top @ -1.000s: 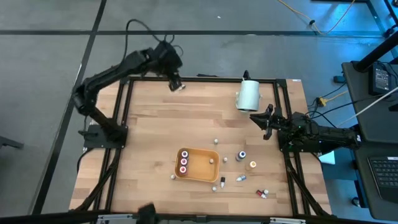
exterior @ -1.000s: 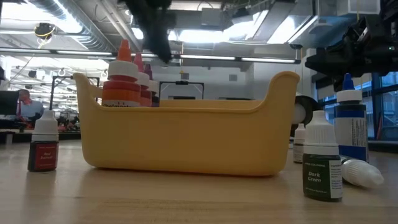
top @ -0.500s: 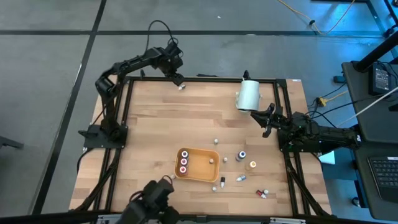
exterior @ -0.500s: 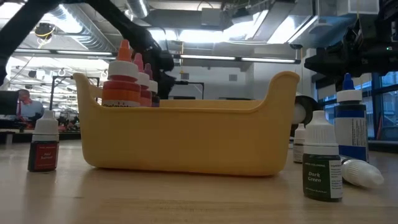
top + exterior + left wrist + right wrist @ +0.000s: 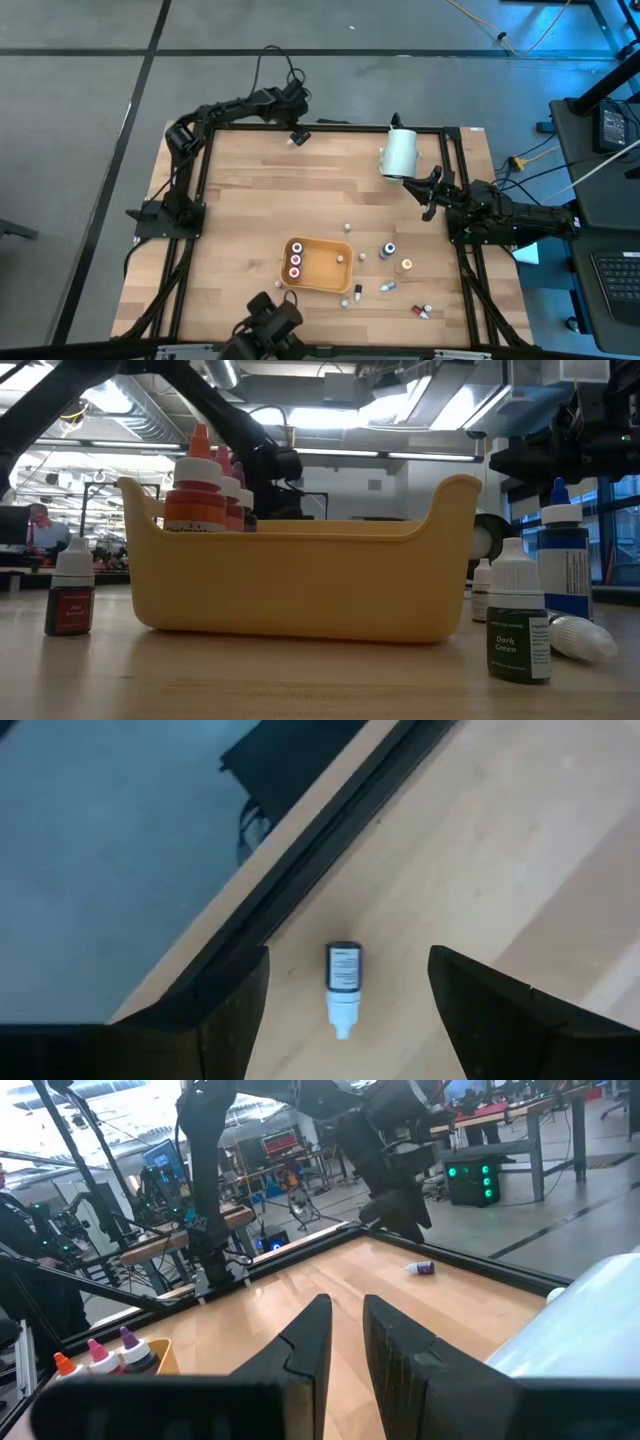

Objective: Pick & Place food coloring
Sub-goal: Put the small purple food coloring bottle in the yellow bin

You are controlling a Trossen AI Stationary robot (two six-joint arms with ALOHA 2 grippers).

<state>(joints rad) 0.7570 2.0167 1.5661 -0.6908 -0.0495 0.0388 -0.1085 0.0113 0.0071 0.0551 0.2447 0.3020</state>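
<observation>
- White-capped dropper bottle (image 5: pixel 342 986) lies on the desk (image 5: pixel 270 200) at its far edge, between the left hand's (image 5: pixel 345 1005) spread fingers.
- Right hand (image 5: pixel 425 196), fingers together, empty, beside the white cylinder (image 5: pixel 399 153).

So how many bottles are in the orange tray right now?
4: three coloured-cap bottles in a row by the tray's left wall, one small white-capped bottle near its right side. More may be hidden.

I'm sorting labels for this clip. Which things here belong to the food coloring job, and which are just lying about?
Job:
- bottle under the open left gripper, lying at the table's far edge
- three bottles in the orange tray
- loose bottles beside the tray
- orange tray

Lying about:
- white cylinder near the shut right gripper
</observation>
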